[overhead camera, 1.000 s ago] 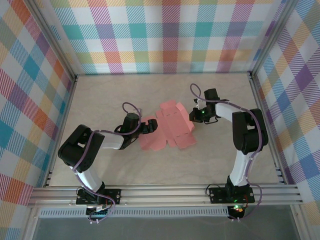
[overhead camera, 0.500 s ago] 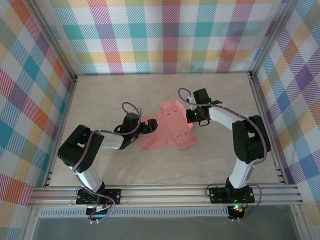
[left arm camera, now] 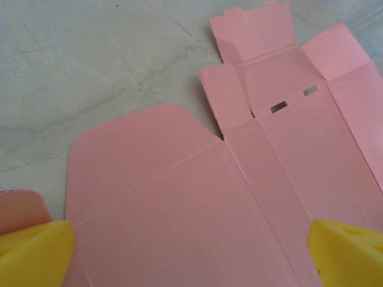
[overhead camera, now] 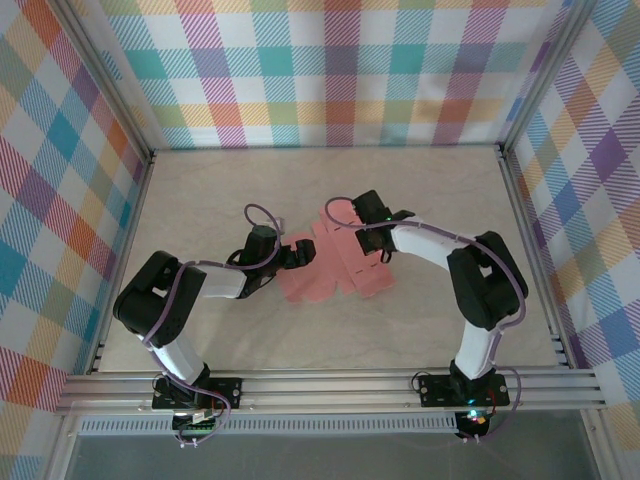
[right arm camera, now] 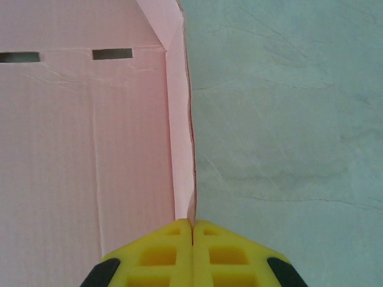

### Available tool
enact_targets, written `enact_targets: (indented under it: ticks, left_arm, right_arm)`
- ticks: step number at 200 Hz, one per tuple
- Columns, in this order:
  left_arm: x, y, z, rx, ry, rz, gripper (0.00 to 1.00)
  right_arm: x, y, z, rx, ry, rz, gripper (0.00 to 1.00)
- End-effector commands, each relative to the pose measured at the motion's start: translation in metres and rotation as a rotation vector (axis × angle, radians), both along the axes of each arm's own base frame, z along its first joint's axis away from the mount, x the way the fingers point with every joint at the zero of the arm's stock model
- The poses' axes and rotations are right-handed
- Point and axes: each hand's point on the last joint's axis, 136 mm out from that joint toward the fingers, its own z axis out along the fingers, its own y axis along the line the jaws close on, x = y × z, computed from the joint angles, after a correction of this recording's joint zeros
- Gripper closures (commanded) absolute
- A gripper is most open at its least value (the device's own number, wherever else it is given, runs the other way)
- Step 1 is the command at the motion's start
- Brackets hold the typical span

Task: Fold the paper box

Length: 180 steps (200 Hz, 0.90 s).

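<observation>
The paper box (overhead camera: 322,282) lies as a flat salmon-pink die-cut sheet in the middle of the table, with creases, tabs and two small slots (left arm camera: 278,107). My left gripper (overhead camera: 303,252) is at the sheet's left side, open. Its yellow fingertips (left arm camera: 36,251) stand wide apart just above a broad panel of the sheet (left arm camera: 179,203), with nothing between them. My right gripper (overhead camera: 363,238) is over the sheet's right part. In the right wrist view it (right arm camera: 192,230) is shut on a narrow side flap (right arm camera: 179,137), whose edge stands up from the panel (right arm camera: 90,137) and runs into the seam between the fingers.
The pale marbled table (overhead camera: 450,180) has bare room at the back and to both sides of the sheet. Plaid walls on an aluminium frame close it in at the back and sides. A metal rail (overhead camera: 330,385) with both arm bases runs along the near edge.
My right gripper has swept left from the sheet's right edge to above its right part, drawing the pinched flap up and inward. The left arm has stayed where it was.
</observation>
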Motion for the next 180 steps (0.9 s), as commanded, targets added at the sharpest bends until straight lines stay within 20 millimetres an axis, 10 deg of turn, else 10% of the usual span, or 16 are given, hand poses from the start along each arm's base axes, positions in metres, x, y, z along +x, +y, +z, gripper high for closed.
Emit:
enact_targets:
  ticks: [1, 102, 180]
  left_arm:
    - [-0.042, 0.017, -0.050, 0.070, 0.231, -0.003, 0.00]
    - [-0.044, 0.018, -0.052, 0.072, 0.233, 0.002, 0.00]
    - [-0.046, 0.019, -0.052, 0.070, 0.232, 0.003, 0.00]
  right_arm:
    - [0.014, -0.019, 0.011, -0.159, -0.090, -0.082, 1.00]
    - [0.020, -0.010, 0.002, -0.349, -0.103, -0.064, 1.00]
    - [0.014, 0.012, 0.010, 0.151, 0.069, -0.004, 1.00]
